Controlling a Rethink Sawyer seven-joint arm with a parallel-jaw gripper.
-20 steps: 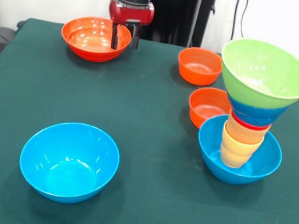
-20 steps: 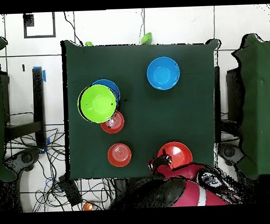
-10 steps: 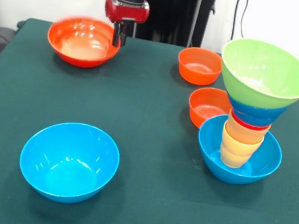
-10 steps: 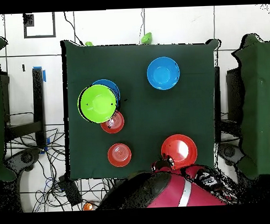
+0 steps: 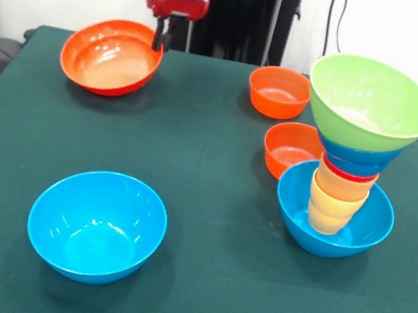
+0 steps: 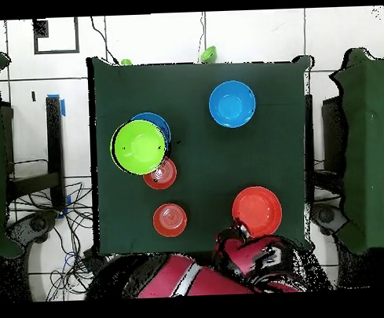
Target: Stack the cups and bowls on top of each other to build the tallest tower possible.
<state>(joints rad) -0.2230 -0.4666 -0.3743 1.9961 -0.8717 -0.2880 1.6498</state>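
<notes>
While the gripper [image 5: 162, 37] is pinching the rim of the large orange bowl [image 5: 110, 56], that bowl is tilting at the table's [image 5: 208, 205] back left corner, its far edge raised. The tower [image 5: 353, 150] is standing at the right: a large light-blue bowl [image 5: 297, 208] is holding nested yellow-orange cups [image 5: 335, 201], then a dark blue bowl [image 5: 356, 161] and the green bowl [image 5: 370, 101] on top. Two small orange bowls [image 5: 279, 91] are sitting beside it, and another light-blue bowl [image 5: 96, 224] is resting alone in front

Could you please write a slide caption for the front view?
Gripper grips the tilted large orange plastic bowl by its rim, beside a green-topped tower.
</notes>
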